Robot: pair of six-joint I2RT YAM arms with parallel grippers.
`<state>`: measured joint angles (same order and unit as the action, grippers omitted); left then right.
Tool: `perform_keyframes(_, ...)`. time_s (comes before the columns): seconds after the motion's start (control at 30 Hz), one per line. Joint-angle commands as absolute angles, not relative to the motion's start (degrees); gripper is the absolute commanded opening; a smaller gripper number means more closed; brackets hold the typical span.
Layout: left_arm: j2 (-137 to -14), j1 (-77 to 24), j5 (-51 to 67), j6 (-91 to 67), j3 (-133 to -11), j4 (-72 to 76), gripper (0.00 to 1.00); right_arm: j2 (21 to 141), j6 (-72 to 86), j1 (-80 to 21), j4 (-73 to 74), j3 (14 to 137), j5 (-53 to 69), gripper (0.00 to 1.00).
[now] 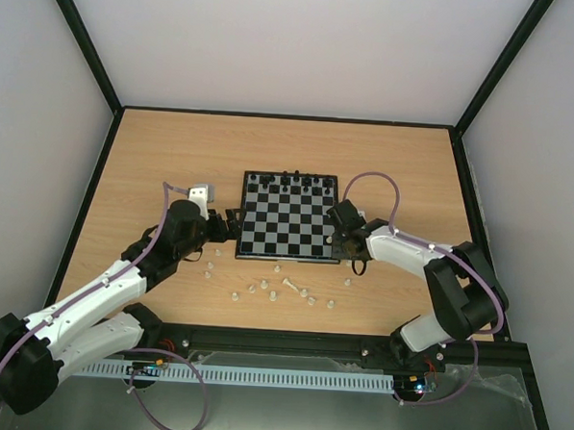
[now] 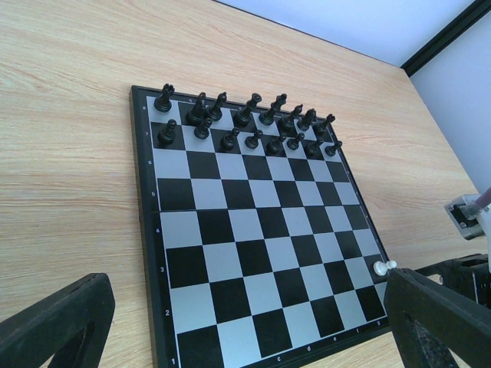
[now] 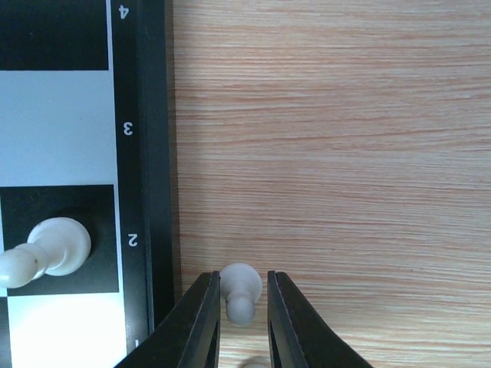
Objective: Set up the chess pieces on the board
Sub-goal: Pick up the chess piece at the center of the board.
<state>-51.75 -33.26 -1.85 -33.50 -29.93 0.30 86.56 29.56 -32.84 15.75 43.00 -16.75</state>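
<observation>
Board (image 1: 288, 230) sits mid-table. Black pieces (image 2: 245, 115) fill its two ranks at 12 o'clock. Pale chess pieces (image 1: 303, 292) lie scattered on the table (image 1: 155, 170) off the 6 o'clock edge. Judged: a supply within reach of both arms, to go onto the near ranks one at a time.

Right gripper (image 3: 243, 277): at the board's 4 o'clock corner, claw narrowed around one pawn (image 3: 241, 291) standing on the wood just outside the black border. The fingers flank it closely on both sides. A sliver of gap may show on one side, so I cannot tell whether the pinch is made. Judged: a finger on each side keeps so tiny a piece from skidding off.

Left gripper (image 2: 245, 307): claw spread wide, holding nothing, at the board's 9 o'clock edge. Judged: kept clear of the working arm.

View notes:
- The top camera gives the layout and the spread of loose pieces, but the right wrist hides the pawn being taken.
- Only the right wrist view shows the pawn-to-finger fit. It also shows the rank mark 2 beside a placed pawn (image 3: 57, 244) on a black edge square.
- Only the left wrist view shows the whole board close up: one pale piece on it, every other near square bare.
</observation>
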Motion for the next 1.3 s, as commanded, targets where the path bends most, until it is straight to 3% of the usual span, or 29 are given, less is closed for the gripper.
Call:
perform_keyframes(0.0,-51.8,-33.5,-2.1,-33.3,-29.2,0.0,0.99,87.2,29.3,-32.4,16.5,44.3,-17.4,0.18)
perform_keyframes(0.2,-51.7,-33.6,-2.3,-33.3,-29.0,0.1,0.99,86.9,29.2,-32.4,16.4,44.3,-17.5,0.18)
perform_keyframes(0.53,-51.7,-33.5,-2.4,-33.2,-29.0,0.2,0.99,85.0,29.2,-32.4,17.5,44.2,-19.1,0.05)
perform_keyframes(0.97,-52.4,-33.5,-2.3,-33.2,-28.9,0.5,0.99,71.8,29.2,-34.8,24.8,48.5,-15.8,0.05)
perform_keyframes(1.27,-52.7,-33.6,-2.7,-33.2,-28.8,0.6,0.99,77.7,27.0,-38.8,26.0,54.8,-11.9,0.05)
